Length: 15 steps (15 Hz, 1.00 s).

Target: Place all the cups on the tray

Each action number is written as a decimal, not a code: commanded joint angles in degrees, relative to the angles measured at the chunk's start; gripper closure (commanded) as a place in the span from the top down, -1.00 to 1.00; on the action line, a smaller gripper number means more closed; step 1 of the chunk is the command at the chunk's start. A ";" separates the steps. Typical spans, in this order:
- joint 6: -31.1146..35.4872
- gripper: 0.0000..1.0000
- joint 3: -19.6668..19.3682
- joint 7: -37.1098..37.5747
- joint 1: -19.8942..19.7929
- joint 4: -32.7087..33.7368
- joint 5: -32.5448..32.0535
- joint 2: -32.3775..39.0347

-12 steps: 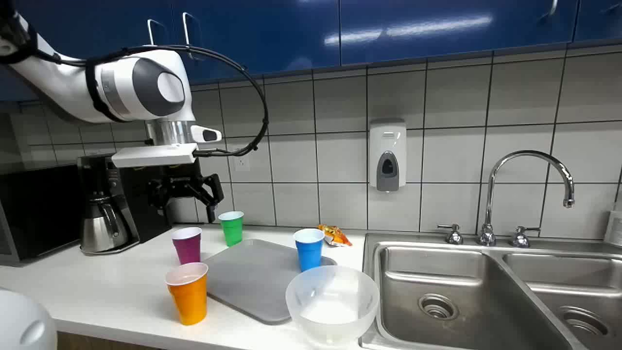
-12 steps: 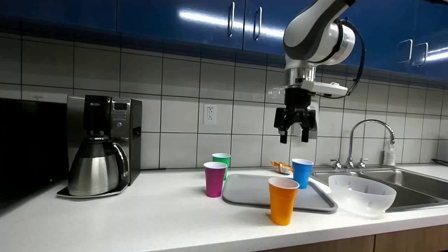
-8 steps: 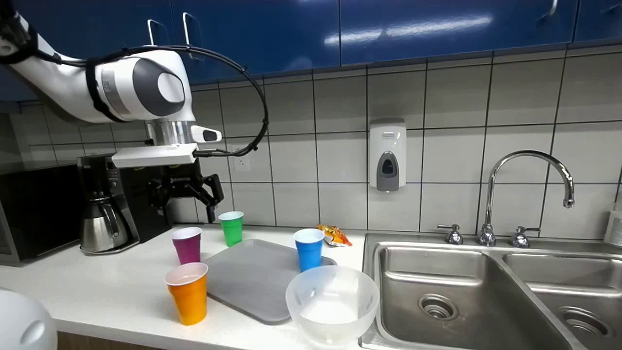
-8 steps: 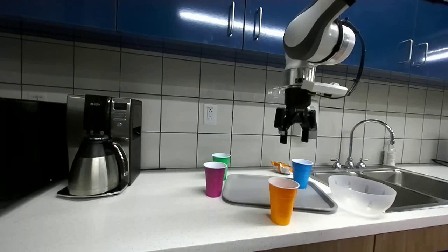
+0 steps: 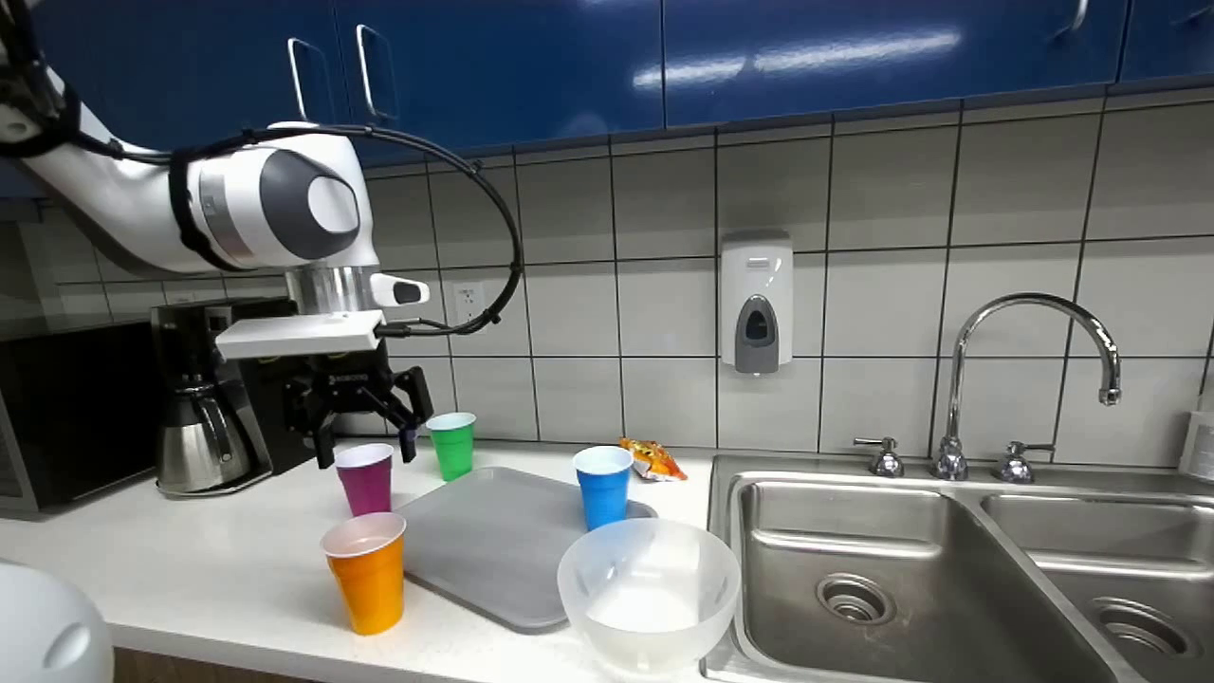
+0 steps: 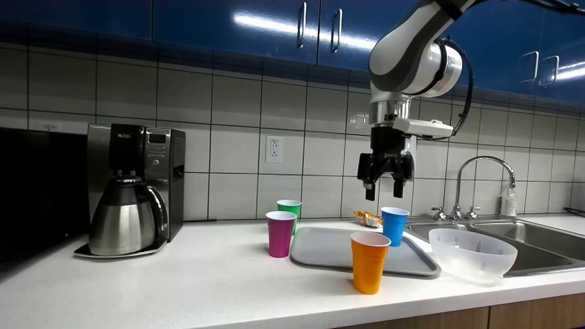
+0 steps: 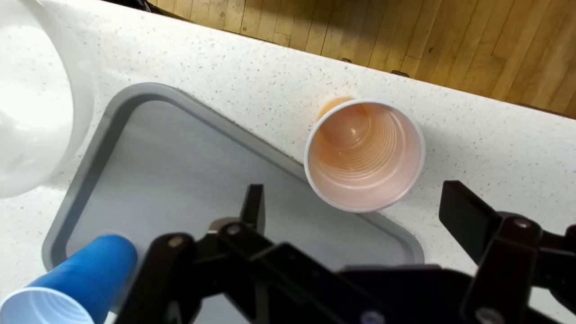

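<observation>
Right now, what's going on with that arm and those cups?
A robot arm holds its gripper open above the counter, gripping nothing. The blue cup stands on the tray; the orange cup, purple cup and green cup stand beside it. Likely the arm is loading the tray; the orange cup, between the jaws in the wrist view, may come next.

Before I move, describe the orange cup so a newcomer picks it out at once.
Start at the steel sink, then find the grey tray beside it on the white counter. The orange cup stands upright off the tray, between it and the counter's front edge. Its colour sets it apart from the purple cup, green cup and blue cup, all farther from that edge.
</observation>
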 commanded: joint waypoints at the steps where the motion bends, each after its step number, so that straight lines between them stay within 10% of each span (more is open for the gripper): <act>1: 3.93 1.00 0.63 -0.44 0.42 -1.48 0.80 2.90; 15: 12.78 1.00 0.29 0.61 -0.71 -0.95 -0.53 12.40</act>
